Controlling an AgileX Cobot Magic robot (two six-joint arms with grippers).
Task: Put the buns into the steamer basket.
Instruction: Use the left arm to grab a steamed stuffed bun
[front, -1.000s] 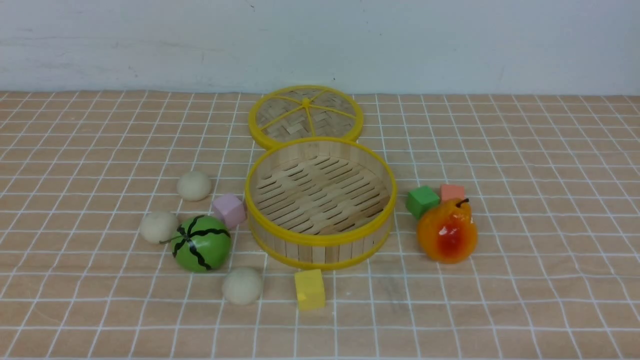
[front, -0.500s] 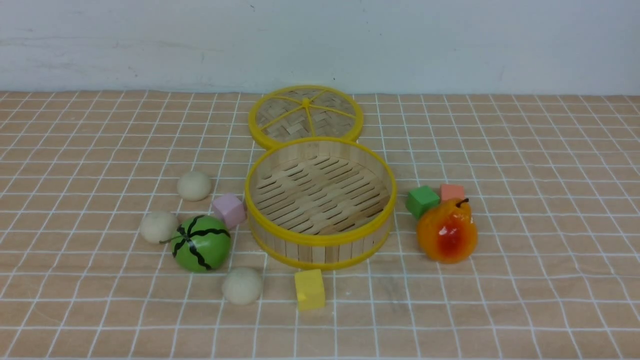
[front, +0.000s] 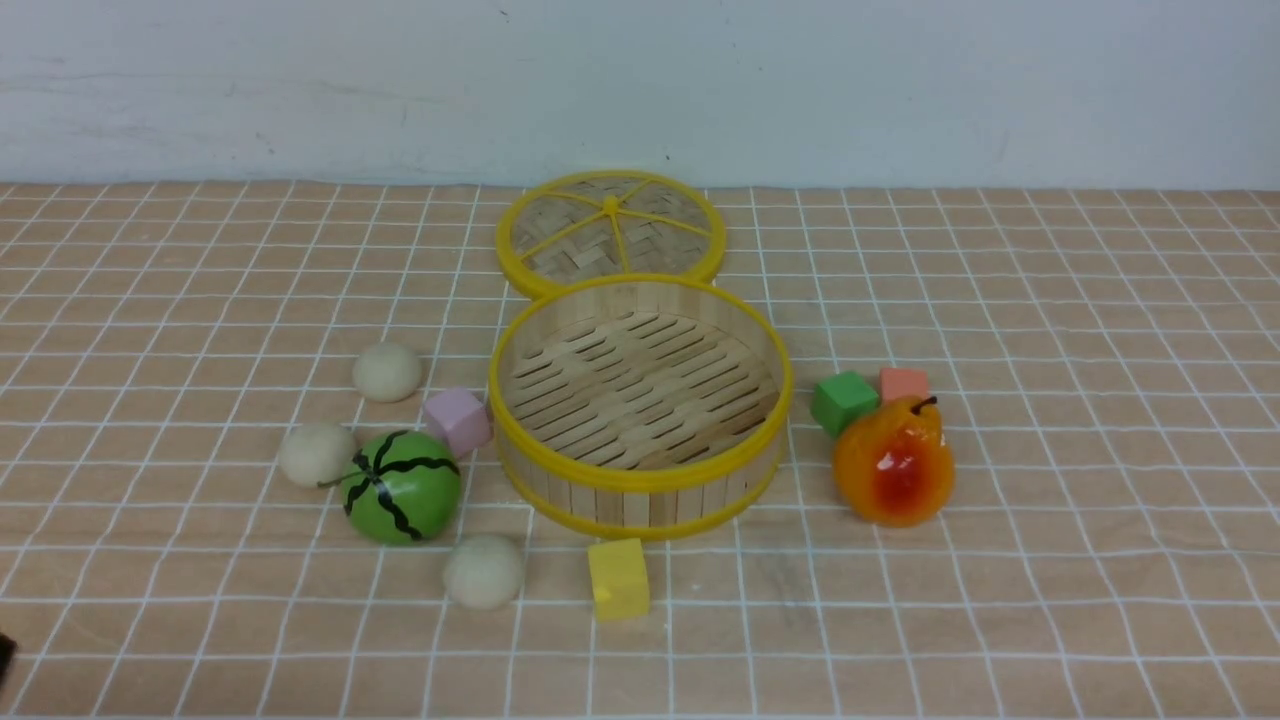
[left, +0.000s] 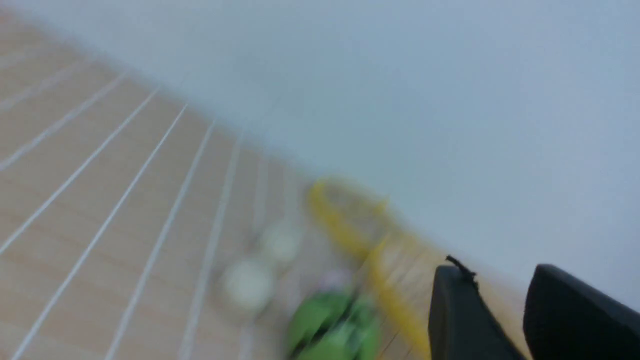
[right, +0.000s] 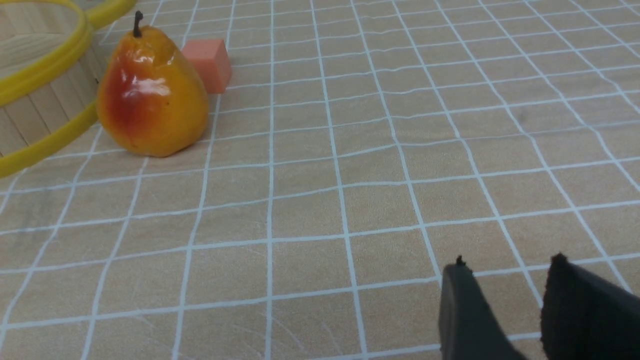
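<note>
Buns (front: 387, 371) (front: 317, 454) (front: 484, 571), three in all, lie on the checked tablecloth (front: 1050, 330) to the left of the steamer basket (front: 640, 480), and none is inside it. The far one sits apart from the basket's left side. The left one rests just beside the green striped melon (front: 402, 487), on its left. The near one lies near of the melon, off the basket's near-left rim, with a yellow cube (front: 618, 578) just to its right. A pink cube (front: 458, 421) stands between the melon and the basket, close against the basket's wall. The basket stands upright in the middle with its slatted floor bare. Its woven lid (front: 611, 225) lies flat just beyond its far rim. To the right, a green cube (front: 845, 402) and a salmon cube (front: 905, 384) sit just behind an orange pear (front: 893, 462), all near the basket's right side. A pale wall (front: 300, 90) runs along the far edge of the cloth. The left gripper (left: 497, 272) shows two dark fingers with a gap between them and nothing in it. Its view is blurred, with two of the buns, the melon and the yellow rims only smeared shapes ahead of it. The right gripper (right: 507, 265) is likewise parted and empty, low over bare cloth well to the right of the pear and near of it.
</note>
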